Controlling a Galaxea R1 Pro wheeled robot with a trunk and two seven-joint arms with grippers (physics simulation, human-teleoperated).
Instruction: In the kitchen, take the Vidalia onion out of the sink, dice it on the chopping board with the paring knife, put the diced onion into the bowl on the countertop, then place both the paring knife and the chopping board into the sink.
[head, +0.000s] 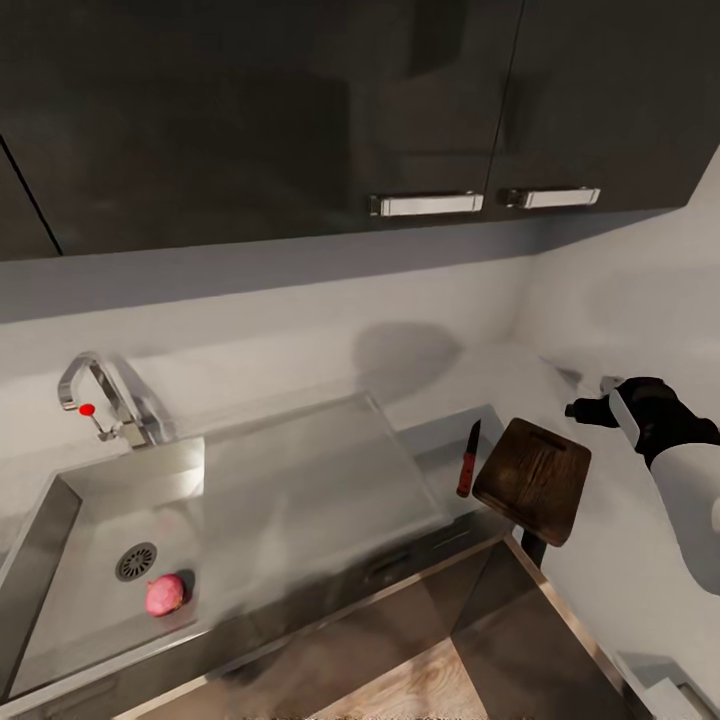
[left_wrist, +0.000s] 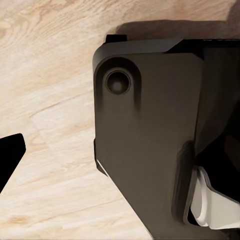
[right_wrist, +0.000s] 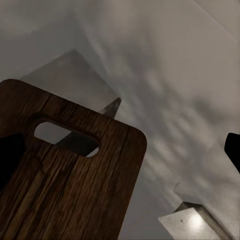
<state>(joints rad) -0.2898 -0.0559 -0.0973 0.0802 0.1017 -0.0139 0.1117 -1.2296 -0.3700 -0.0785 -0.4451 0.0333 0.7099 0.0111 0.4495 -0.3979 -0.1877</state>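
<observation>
Where drain is: onion (head: 165, 594) in sink (head: 60, 520).

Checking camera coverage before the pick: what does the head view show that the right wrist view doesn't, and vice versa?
Head view alone: the Vidalia onion lying in the sink beside the drain, the faucet, the paring knife on the countertop just left of the chopping board, and the right gripper hovering to the board's right.
Right wrist view alone: the board's handle slot, seen close up.
Both: the chopping board and the grey countertop around it.
</observation>
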